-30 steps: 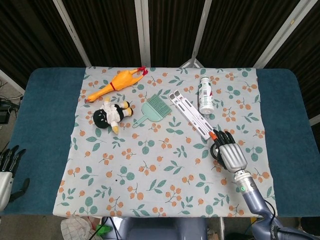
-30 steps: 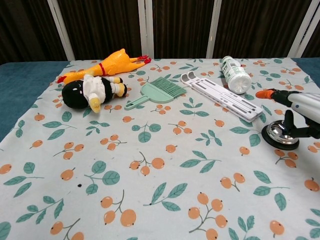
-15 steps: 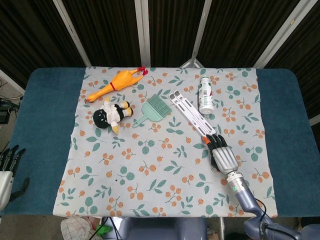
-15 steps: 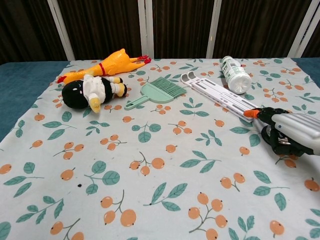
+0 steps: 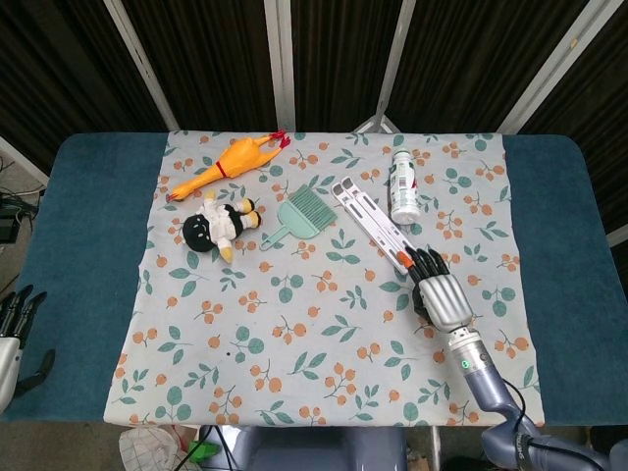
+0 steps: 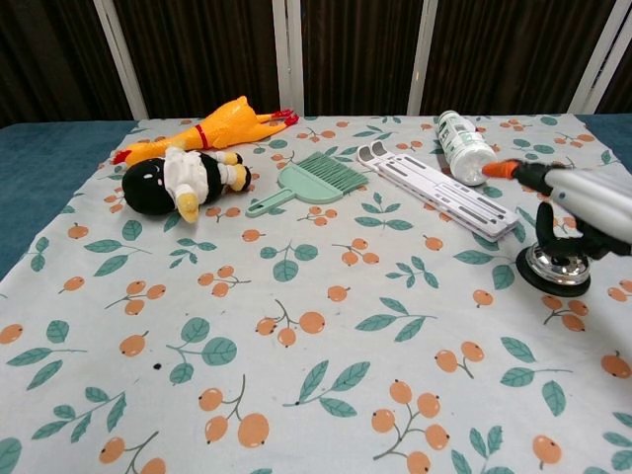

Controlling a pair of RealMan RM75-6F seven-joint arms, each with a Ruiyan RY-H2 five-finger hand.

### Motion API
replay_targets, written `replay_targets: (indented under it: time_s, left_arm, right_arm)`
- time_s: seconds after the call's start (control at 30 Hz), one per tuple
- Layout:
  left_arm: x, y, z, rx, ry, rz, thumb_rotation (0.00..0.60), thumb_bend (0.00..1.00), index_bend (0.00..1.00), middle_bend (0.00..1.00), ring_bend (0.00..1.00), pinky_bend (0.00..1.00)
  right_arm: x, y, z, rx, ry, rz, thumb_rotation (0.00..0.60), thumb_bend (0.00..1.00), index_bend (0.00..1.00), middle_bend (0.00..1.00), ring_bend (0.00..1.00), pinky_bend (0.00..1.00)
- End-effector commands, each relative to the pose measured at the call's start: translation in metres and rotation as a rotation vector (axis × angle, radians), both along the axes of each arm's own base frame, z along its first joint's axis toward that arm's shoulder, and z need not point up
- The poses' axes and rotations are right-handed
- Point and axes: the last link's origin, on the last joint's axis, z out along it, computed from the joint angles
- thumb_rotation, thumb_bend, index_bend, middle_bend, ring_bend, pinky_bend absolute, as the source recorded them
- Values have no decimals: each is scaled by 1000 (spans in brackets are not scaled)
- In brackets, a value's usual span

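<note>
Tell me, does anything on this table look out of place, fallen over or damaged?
The white bottle lies on its side near the white folding rack instead of standing. The rubber chicken and the plush doll also lie flat, as toys normally do. No spill or damage shows.

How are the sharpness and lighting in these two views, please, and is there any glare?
Head view: evenly lit, sharp throughout, faint shadows only. Chest view: the right hand looks slightly soft at the frame edge, and the shiny metal disc beneath it shows bright reflections; the dark backdrop shows vertical folds and pale upright strips.
</note>
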Motion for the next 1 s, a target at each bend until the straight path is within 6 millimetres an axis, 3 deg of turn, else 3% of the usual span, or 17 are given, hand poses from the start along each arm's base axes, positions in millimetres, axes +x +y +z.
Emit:
replay_targets:
  time_s: [0.03,0.3,0.7,0.87,1.0]
  left_arm:
    - [1,-1,1,1,-4,-5,600,525,95,0,0,0]
    - [3,-2,-1,-11,-8,-13,600,525,95,0,0,0]
    - [3,-4,-2,-20,-5,-8,600,525,95,0,0,0]
    - [5,-5,-4,-27,-6,-12,600,525,95,0,0,0]
    - [6,-5,-5,-33,-3,-21,600,525,95,0,0,0]
  right_arm:
    - [20,5,61,-139,-31,52,600,1000,0,0,0,0]
    - [13,60,109,-146,47,30,600,1000,0,0,0,0]
    - [-29,139,139,-138,148,-86,600,1000,0,0,0,0]
    - [-42,153,142,-140,137,-125,600,1000,0,0,0,0]
    - [-50,150,142,-166,151,-139,600,1000,0,0,0,0]
